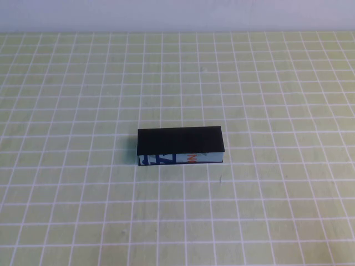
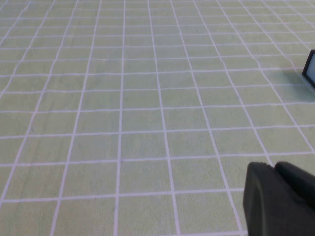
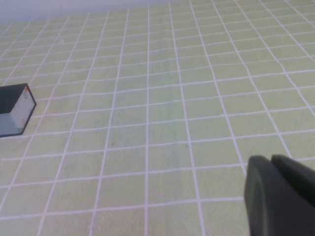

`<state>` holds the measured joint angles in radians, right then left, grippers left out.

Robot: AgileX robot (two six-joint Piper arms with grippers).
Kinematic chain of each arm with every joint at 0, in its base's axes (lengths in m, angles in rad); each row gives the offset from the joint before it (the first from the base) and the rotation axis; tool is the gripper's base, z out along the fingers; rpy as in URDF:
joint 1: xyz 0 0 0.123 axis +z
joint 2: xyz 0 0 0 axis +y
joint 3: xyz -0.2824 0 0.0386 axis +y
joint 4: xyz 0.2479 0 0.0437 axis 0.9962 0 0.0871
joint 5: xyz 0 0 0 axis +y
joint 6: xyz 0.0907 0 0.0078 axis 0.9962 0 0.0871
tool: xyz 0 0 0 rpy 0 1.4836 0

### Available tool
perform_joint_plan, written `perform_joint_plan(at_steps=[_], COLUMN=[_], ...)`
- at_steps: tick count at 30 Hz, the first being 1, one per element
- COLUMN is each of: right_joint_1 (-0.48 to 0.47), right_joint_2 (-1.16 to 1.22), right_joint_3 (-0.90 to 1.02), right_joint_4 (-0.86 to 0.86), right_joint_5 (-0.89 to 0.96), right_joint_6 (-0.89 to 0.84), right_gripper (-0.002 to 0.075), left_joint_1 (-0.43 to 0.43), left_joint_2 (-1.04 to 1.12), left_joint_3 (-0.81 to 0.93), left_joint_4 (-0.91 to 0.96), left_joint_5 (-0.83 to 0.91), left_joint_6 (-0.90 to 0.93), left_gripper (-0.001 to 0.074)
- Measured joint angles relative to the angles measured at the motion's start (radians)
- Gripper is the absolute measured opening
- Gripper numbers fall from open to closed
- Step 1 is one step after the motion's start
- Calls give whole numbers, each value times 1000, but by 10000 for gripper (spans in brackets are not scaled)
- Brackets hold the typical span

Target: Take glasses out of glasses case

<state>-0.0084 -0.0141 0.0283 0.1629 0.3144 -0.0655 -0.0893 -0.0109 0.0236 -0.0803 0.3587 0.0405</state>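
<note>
The glasses case [image 1: 181,146] lies shut in the middle of the table, black lid on top, its light blue printed long side facing me. The glasses are hidden; none show. Neither gripper shows in the high view. In the left wrist view my left gripper [image 2: 273,168] hangs over bare mat, fingers pressed together and empty, with one end of the case [image 2: 310,69] far off at the picture's edge. In the right wrist view my right gripper [image 3: 270,160] is also shut and empty, with the other end of the case [image 3: 15,109] well away from it.
A light green mat with a white grid [image 1: 83,194] covers the whole table. A pale wall [image 1: 177,14] runs along the far edge. Nothing else stands on the mat.
</note>
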Motion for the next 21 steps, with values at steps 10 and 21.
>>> perform_joint_plan(at_steps=[10, 21], right_joint_1=[0, 0], right_joint_2=[0, 0], right_joint_3=[0, 0], right_joint_4=[0, 0], right_joint_5=[0, 0], right_joint_6=[0, 0], right_gripper=[-18, -18], left_joint_1=[0, 0], left_joint_2=[0, 0], left_joint_3=[0, 0], left_joint_4=[0, 4], left_joint_5=[0, -15], left_joint_6=[0, 0], left_gripper=[-4, -4])
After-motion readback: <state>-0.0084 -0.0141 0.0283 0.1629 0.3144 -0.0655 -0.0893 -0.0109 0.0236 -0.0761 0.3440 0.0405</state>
